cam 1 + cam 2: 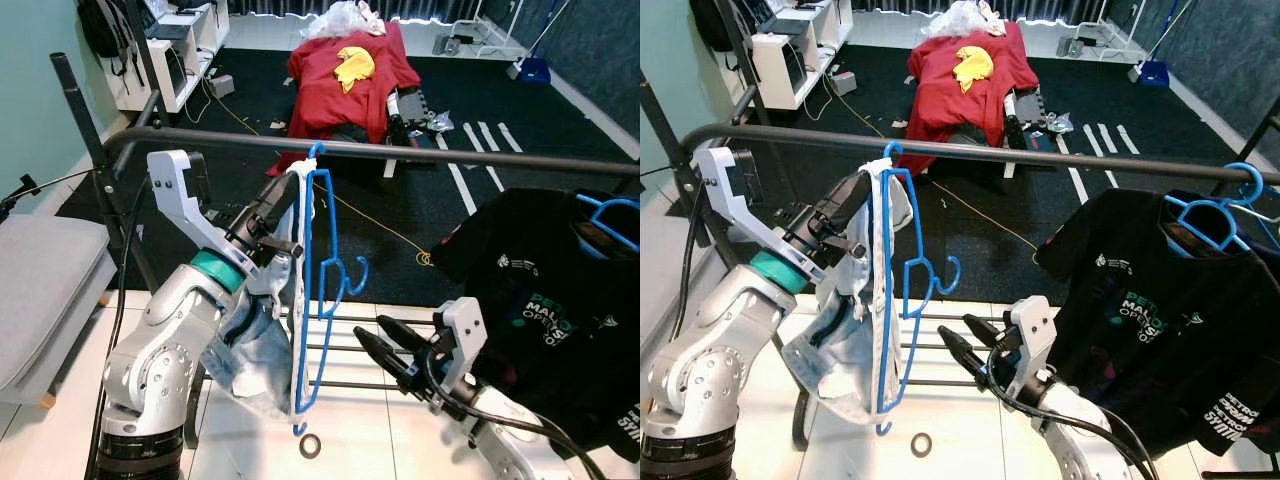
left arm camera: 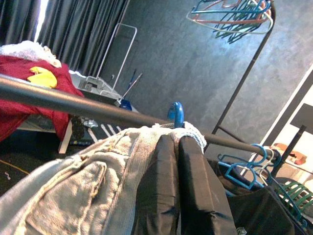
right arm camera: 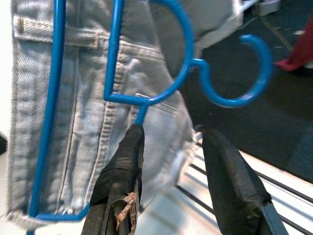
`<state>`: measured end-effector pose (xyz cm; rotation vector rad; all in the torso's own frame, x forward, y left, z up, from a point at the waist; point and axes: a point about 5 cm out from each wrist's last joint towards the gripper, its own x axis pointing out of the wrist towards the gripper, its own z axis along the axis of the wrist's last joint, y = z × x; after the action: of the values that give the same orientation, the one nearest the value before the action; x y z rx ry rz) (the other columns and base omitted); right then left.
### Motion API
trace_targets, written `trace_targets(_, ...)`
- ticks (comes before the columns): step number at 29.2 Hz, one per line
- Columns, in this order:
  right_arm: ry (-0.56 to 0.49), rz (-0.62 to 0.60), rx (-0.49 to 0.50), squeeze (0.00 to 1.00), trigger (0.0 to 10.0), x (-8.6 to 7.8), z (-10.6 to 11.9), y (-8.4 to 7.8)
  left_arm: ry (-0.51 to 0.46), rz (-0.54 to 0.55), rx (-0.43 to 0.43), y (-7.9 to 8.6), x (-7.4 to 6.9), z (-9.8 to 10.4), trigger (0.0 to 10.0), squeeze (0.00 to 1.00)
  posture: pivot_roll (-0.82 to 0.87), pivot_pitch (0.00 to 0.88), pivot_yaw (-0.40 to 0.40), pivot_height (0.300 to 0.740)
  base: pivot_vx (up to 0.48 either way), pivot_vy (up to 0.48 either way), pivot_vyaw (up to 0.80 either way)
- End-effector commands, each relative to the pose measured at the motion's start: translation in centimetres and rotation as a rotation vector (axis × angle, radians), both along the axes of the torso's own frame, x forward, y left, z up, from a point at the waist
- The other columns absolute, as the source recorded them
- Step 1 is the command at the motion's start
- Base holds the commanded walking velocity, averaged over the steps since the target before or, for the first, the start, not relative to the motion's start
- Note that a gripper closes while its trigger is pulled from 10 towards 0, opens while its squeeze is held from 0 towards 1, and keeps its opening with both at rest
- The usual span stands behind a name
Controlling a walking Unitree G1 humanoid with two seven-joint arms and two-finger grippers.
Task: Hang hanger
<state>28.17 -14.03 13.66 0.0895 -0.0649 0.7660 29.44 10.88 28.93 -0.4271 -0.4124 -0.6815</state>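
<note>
A blue hanger (image 1: 318, 290) carrying light denim jeans (image 1: 262, 340) hangs sideways, long axis vertical. One curled end (image 2: 176, 113) rests at the dark grey rail (image 1: 450, 155), and its real hook (image 1: 357, 277) points right at mid-height. My left gripper (image 1: 288, 200) is shut on the denim-wrapped top of the hanger just below the rail. Lower right, my right gripper (image 3: 171, 129) stands open beneath the hook. Neither of its fingertips (image 3: 135, 132) touches the hanger's neck.
A black T-shirt (image 1: 540, 290) on another blue hanger (image 1: 610, 210) hangs from the rail's right end. The rack's lower bars (image 1: 345, 350) cross behind my right gripper. A tape roll (image 1: 310, 445) lies on the white floor. A grey cushion (image 1: 40, 280) sits left; a red-draped heap (image 1: 345, 80) lies beyond.
</note>
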Motion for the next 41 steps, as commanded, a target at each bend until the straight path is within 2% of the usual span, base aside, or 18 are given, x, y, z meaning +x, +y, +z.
trace_targets(1,0.014,0.009,0.004,0.00,10.0,-0.2,-0.5,0.0,-0.061,-0.037,-0.009,-0.4,-0.7,1.1,0.0,0.00,-0.10,0.133,0.060,0.740,0.000,0.000,0.00)
trace_targets(14,0.018,0.132,0.009,0.00,10.0,0.2,-0.5,1.3,-0.060,-0.089,-0.040,-0.5,-1.2,1.7,0.0,0.00,-0.09,0.126,0.059,0.740,0.000,0.000,0.00)
trace_targets(15,0.015,0.182,0.027,0.00,4.9,0.1,-0.2,1.9,-0.059,-0.095,-0.046,-0.4,-1.3,1.8,0.0,0.00,-0.09,0.126,0.060,0.740,0.000,0.000,0.00)
trace_targets(16,0.015,0.182,0.027,0.00,4.9,0.1,-0.2,1.9,-0.059,-0.095,-0.046,-0.4,-1.3,1.8,0.0,0.00,-0.09,0.126,0.060,0.740,0.000,0.000,0.00)
trace_targets(17,0.008,0.217,0.043,0.00,0.0,0.0,0.1,2.3,-0.058,-0.098,-0.049,-0.4,-1.4,1.8,0.0,0.00,-0.08,0.127,0.059,0.740,0.000,0.000,0.00)
trace_targets(21,-0.017,0.257,0.064,0.00,0.0,-0.2,0.9,2.5,-0.046,-0.091,-0.047,-0.3,-1.4,1.7,0.0,0.00,-0.08,0.132,0.055,0.740,0.000,0.000,0.00)
trace_targets(25,-0.062,0.269,0.073,0.00,0.0,-0.8,2.1,2.2,-0.005,-0.021,0.009,-0.2,-0.8,0.8,0.0,0.00,-0.09,0.138,0.052,0.740,0.000,0.000,0.00)
trace_targets(27,-0.089,0.270,0.072,0.00,0.0,-1.3,2.9,2.0,0.037,0.080,0.094,-0.2,0.2,-0.4,0.0,0.00,-0.10,0.144,0.050,0.740,0.000,0.000,0.00)
trace_targets(28,-0.089,0.270,0.072,0.00,0.0,-1.3,2.9,2.0,0.037,0.080,0.094,-0.2,0.2,-0.4,0.0,0.00,-0.10,0.144,0.050,0.740,0.000,0.000,0.00)
trace_targets(29,-0.109,0.266,0.071,0.00,0.0,-1.8,3.4,1.8,0.077,0.180,0.179,-0.1,1.1,-1.4,0.0,0.00,-0.10,0.145,0.050,0.740,0.000,0.000,0.00)
trace_targets(30,-0.109,0.266,0.071,0.00,0.0,-1.8,3.4,1.8,0.077,0.180,0.179,-0.1,1.1,-1.4,0.0,0.00,-0.10,0.145,0.050,0.740,0.000,0.000,0.00)
trace_targets(31,-0.135,0.249,0.067,0.00,0.0,-2.5,4.1,1.6,0.134,0.337,0.333,0.1,2.6,-3.4,0.0,0.00,-0.12,0.148,0.055,0.740,0.000,0.000,0.00)
trace_targets(33,-0.140,0.242,0.066,0.00,0.0,-2.7,4.2,1.5,0.149,0.364,0.364,0.1,2.9,-3.8,0.0,0.00,-0.12,0.148,0.055,0.740,0.000,0.000,0.00)
trace_targets(35,-0.142,0.224,0.055,0.00,0.0,-2.8,4.2,1.4,0.152,0.347,0.363,-0.2,2.9,-3.9,0.0,0.00,-0.13,0.148,0.063,0.740,0.000,0.000,0.00)
trace_targets(38,-0.157,0.164,0.026,0.00,0.0,-2.5,4.1,1.2,0.152,0.261,0.330,-1.2,2.4,-3.9,0.0,0.00,-0.14,0.147,0.069,0.740,0.000,0.000,0.00)
trace_targets(41,-0.166,0.145,0.020,0.00,0.0,-2.3,4.2,1.2,0.153,0.239,0.325,-1.4,2.3,-3.9,0.0,0.00,-0.14,0.147,0.069,0.740,0.000,0.000,0.00)
